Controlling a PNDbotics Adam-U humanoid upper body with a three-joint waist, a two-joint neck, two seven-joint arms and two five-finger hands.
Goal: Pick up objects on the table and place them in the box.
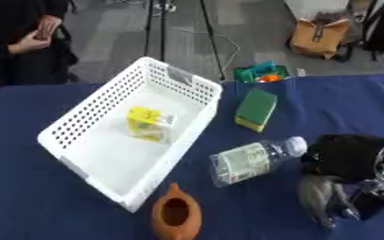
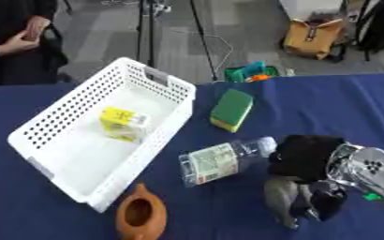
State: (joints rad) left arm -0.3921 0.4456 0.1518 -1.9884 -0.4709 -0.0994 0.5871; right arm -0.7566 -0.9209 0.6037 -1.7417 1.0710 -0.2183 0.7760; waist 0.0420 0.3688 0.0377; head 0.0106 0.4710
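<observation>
Blue-clothed table (image 1: 31, 187): white perforated basket (image 1: 80, 126) containing a yellow carton (image 1: 150, 123); right hand (image 2: 298, 199), fingers straight and slightly spread, just beside a plastic bottle (image 1: 253, 160).

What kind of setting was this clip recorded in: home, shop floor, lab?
Probably an office or lab set up for robot demonstrations. A table under a blue cloth holds staged items, a white perforated basket and a plastic bottle. Beyond it, grey carpet, tripod legs and a tan bag.

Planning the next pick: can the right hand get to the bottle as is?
Probably yes: the right hand rests on the table right by the cap end of the lying bottle, with nothing between them.
</observation>
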